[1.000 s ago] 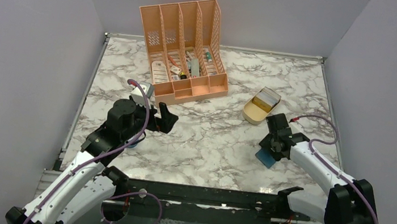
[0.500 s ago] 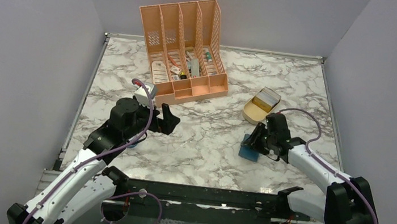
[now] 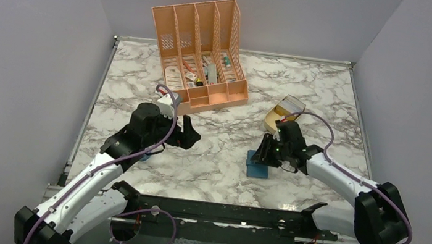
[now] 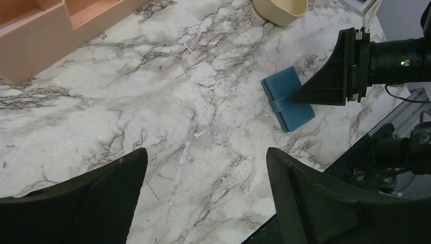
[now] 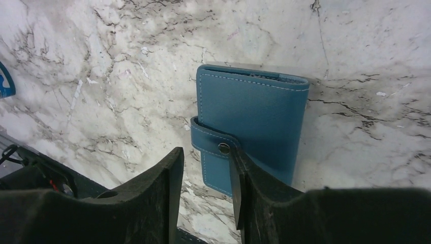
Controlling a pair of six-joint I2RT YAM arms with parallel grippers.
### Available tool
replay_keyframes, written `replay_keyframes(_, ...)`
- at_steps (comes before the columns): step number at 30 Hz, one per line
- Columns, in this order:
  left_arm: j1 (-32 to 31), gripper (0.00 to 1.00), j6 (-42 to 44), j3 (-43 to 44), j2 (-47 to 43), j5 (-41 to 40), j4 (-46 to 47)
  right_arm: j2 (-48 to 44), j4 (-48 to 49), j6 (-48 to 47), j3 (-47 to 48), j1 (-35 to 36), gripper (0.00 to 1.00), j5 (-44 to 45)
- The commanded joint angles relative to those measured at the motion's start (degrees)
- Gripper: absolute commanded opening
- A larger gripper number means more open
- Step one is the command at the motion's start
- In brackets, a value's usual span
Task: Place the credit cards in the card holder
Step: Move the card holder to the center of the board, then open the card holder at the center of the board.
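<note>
The card holder (image 5: pixel 254 122), a teal-blue wallet folded shut with its snap tab fastened, lies flat on the marble right of centre (image 3: pixel 257 166). My right gripper (image 5: pixel 206 170) is open over the holder's tab edge. One finger (image 5: pixel 254 188) rests on the leather and the other stands on bare marble beside it. My left gripper (image 4: pixel 206 157) hangs wide open over bare marble, left of the holder (image 4: pixel 287 99). What look like the credit cards (image 3: pixel 292 103) show as a pale stack in the tan tray, partly hidden by the right arm.
The tan oval tray (image 3: pixel 271 121) sits just behind the right gripper. A peach desk organizer (image 3: pixel 200 51) with small items stands at the back centre. A blue-white disc (image 5: pixel 4 81) lies under the left arm. The table's front edge is close to the holder.
The right gripper has swept left toward the table's middle, sliding the card holder along with it. The left arm has reached forward and right, and its jaws have narrowed slightly.
</note>
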Motion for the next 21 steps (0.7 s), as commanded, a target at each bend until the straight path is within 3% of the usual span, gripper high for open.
replay_keyframes(1, 0.3, 0.87, -0.9, -0.1, 2.8, 4.1, 1.5, -3.3, -6.5, -4.7, 4.0, 0.2, 0.37, 5.7)
replay_keyframes(6, 0.2, 0.82, -2.5, 0.4, 6.1, 7.3, 1.9, -5.7, -9.8, -8.0, 4.9, 0.1, 0.34, 13.8)
replay_keyframes(21, -3.8, 0.71, -6.3, 0.0, 10.3, 9.2, 4.3, 4.0, -6.1, -4.9, 2.5, 0.1, 0.31, 11.7)
